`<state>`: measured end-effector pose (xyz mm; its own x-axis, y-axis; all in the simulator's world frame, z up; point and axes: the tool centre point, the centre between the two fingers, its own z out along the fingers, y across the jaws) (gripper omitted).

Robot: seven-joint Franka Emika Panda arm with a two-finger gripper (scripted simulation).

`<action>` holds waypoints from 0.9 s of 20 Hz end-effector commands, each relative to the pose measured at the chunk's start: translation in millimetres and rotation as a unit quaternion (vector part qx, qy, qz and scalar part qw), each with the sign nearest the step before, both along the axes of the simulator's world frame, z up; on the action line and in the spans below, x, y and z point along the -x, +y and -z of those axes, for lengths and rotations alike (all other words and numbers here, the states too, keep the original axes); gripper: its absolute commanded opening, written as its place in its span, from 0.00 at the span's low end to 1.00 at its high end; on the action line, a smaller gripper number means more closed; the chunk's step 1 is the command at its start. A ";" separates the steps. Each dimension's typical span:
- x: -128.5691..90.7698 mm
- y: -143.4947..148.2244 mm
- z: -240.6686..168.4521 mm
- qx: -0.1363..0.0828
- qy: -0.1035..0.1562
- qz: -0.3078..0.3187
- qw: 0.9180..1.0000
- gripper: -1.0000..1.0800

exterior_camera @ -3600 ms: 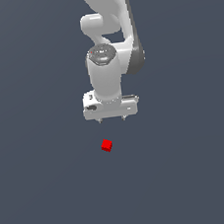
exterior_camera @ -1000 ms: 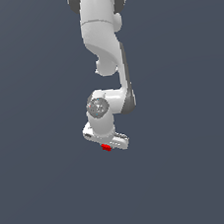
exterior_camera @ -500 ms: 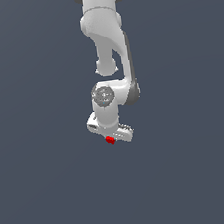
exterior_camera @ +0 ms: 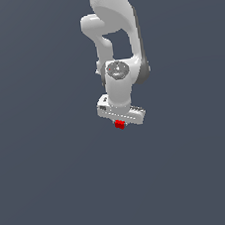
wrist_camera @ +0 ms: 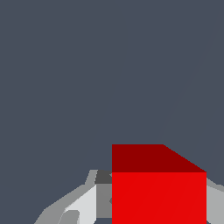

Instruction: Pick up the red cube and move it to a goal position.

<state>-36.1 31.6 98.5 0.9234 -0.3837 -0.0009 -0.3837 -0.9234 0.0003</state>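
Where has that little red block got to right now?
The red cube sits just below the white gripper, near the exterior view's middle; in the wrist view it sits between the fingers.

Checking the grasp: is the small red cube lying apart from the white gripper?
No, the small red cube sits directly under the white gripper, between its fingers.

The red cube (exterior_camera: 119, 124) is showing bright red, with a darker red shaded face in the wrist view (wrist_camera: 159, 192). The end effector (exterior_camera: 120, 122) above it is showing white with light grey shading. The surface (exterior_camera: 48, 182) around the cube is appearing plain slate grey, unpatterned.
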 end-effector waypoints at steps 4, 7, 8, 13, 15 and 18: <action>28.3 28.9 -30.7 0.000 0.000 0.000 1.000 0.00; 40.4 41.8 -44.5 0.000 -0.001 0.000 1.000 0.00; 43.9 45.6 -48.6 0.000 -0.001 0.000 1.000 0.00; 56.9 60.3 -64.3 0.000 -0.001 0.000 1.000 0.00; 60.1 64.0 -68.2 0.000 -0.001 0.000 1.000 0.00; 62.5 67.5 -71.8 0.000 -0.001 0.000 1.000 0.00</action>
<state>-97.1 97.5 168.2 0.9236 -0.3834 0.0004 -0.3834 -0.9236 0.0004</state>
